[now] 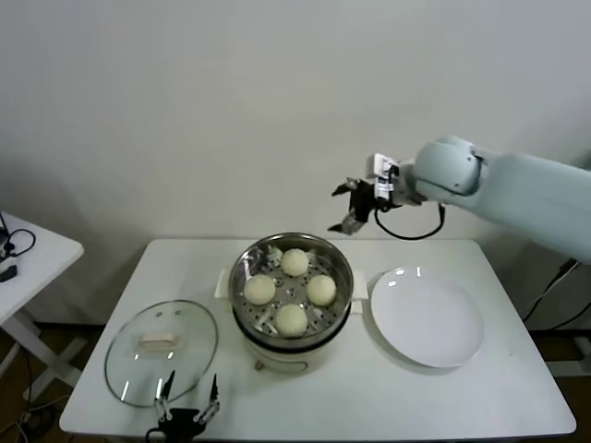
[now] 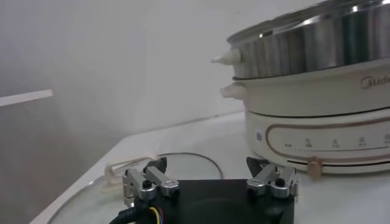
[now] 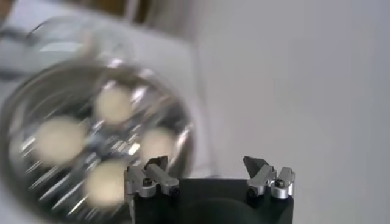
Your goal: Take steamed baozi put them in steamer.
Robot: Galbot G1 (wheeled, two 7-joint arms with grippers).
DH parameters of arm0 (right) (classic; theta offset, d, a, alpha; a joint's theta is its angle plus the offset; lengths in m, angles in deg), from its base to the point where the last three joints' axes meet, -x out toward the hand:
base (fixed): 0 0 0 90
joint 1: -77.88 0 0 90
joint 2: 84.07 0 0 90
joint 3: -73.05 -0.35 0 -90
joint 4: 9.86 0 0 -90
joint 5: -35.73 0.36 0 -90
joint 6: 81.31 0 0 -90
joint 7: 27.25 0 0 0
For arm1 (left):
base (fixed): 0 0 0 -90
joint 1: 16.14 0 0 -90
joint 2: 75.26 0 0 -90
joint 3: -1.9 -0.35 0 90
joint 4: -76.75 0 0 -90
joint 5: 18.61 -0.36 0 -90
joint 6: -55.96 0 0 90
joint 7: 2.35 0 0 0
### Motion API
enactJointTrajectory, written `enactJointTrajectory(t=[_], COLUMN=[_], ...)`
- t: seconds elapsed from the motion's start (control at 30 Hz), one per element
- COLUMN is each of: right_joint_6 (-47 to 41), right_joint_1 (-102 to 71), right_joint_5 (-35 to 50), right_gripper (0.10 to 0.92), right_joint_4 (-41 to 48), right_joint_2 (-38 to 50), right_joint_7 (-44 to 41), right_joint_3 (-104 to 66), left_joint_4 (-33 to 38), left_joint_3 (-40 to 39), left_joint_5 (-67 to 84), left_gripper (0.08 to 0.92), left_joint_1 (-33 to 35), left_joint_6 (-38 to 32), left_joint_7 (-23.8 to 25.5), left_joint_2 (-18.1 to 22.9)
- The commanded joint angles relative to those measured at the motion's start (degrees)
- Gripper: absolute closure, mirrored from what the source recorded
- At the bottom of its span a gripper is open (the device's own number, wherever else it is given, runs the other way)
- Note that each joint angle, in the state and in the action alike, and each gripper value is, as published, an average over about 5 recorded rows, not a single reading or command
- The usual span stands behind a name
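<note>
The steel steamer (image 1: 246, 291) on its cream base stands mid-table and holds several creamy-white baozi (image 1: 295, 262) on its perforated tray. In the right wrist view the steamer (image 3: 24, 115) and the baozi (image 3: 58, 140) show blurred below. My right gripper (image 1: 347, 206) is open and empty, up in the air behind the steamer's far right rim; its own view shows it (image 3: 207, 167) wide open. My left gripper (image 1: 188, 391) is open and empty at the table's front edge, by the glass lid. In its view (image 2: 208, 172) the steamer (image 2: 317, 85) stands ahead.
A round glass lid (image 1: 125, 365) with a cream handle lies left of the steamer. An empty white plate (image 1: 427, 316) lies to the right. A small white side table (image 1: 28, 258) stands at far left. A wall is behind.
</note>
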Motion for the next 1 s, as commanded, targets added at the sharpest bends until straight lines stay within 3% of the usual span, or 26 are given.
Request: enactJointTrajectory(t=[0.03,0.23,0.47,0.7,1.0], right_joint_6=[9.67,15.22,25.42,37.20,50.35], right_joint_1=[-45.47,-77.82,-111.91,-125.20,-131.23], right_joint_5=[1.57,-4.62,-12.49,-17.81,-19.96], right_gripper=[0.203,0.203,0.203,0.203,0.203], right_joint_4=[-6.01,-9.71,-14.65,-12.95,-10.06], right_joint_2=[15.91,15.40,-1.05,-18.61,-29.52], right_joint_7=[29.33,32.56,33.82,30.64,28.76], right_joint_3=[-41.26,-70.91,-100.94,-107.41,-107.68], left_joint_4=[-0.30,-0.45,-0.27,0.28,0.59], left_joint_3=[-0.29,-0.30,-0.29,-0.36,-0.04], left_joint_5=[-0.12,-0.09,0.50,1.72,2.06], left_gripper=[0.177,0.177,0.177,0.177,0.177], left_joint_1=[-0.26,-0.71,-1.30,-1.66,-1.39], left_joint_6=[-0.07,-0.20,-0.44,-0.81,-1.52], left_joint_7=[-0.01,-0.06,-0.08,-0.14,-0.38], left_joint_2=[0.00,-0.04,0.05,0.13,0.05])
